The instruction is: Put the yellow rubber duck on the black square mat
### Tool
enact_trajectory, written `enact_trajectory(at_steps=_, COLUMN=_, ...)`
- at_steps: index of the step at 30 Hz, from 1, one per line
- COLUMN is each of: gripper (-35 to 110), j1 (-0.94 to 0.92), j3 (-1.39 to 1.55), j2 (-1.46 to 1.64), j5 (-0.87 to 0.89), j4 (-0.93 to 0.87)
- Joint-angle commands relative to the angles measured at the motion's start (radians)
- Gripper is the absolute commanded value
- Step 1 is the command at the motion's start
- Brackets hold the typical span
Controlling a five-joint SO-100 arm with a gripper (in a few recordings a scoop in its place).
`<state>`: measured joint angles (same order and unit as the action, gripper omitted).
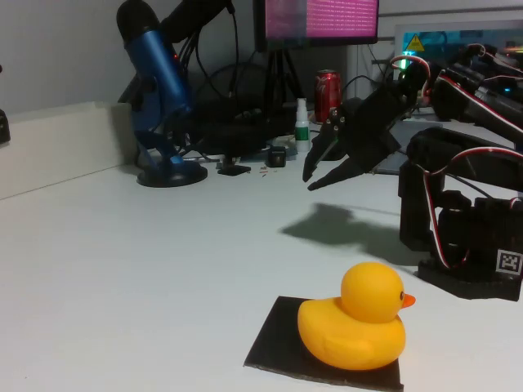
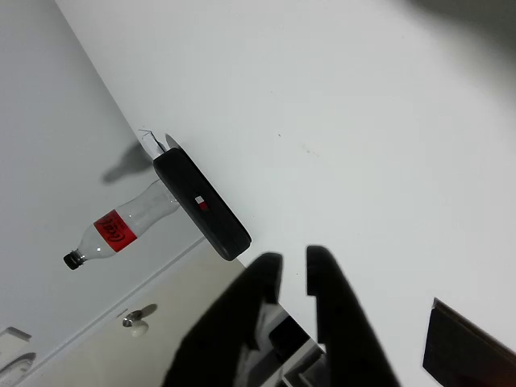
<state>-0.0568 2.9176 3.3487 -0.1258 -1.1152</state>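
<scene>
Duck: the yellow rubber duck (image 1: 355, 328) sits at the lower right of the fixed view, upright, orange beak pointing to the frame's right.
Mat: the black square mat (image 1: 278, 333) lies flat on the table under the duck; the duck rests on its right part, with bare black showing to the left and along the front edge. In the wrist view a dark corner at the lower right edge (image 2: 468, 351) may be this mat, though I cannot tell for sure.
Table: white table (image 1: 139, 269), with the arm's shadow falling just behind the mat.
Gripper: the black gripper (image 1: 320, 173) hangs in the air in the upper middle right of the fixed view, well apart from the duck, fingers pointing down-left, slightly parted and holding nothing. In the wrist view the two dark fingers (image 2: 266, 274) rise from the bottom edge with a narrow gap between them.
Arm base: black arm base (image 1: 466, 237) at the right edge.
Background: blue microphone (image 1: 159, 82) at upper left, red can (image 1: 328, 91) at the back.
Wrist view extras: a flat black device (image 2: 201, 205) at the table's edge and a plastic bottle with a red label (image 2: 117, 230) at left.
</scene>
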Motion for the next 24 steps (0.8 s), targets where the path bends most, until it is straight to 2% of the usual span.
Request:
enact_trajectory(at_steps=1, gripper=3, j1=-0.012, j3=0.043, j2=0.005, j5=-0.005, j4=0.006)
enact_trajectory(at_steps=24, gripper=3, j1=-0.009, j3=0.071, j2=0.011, j5=-0.006, j4=0.015)
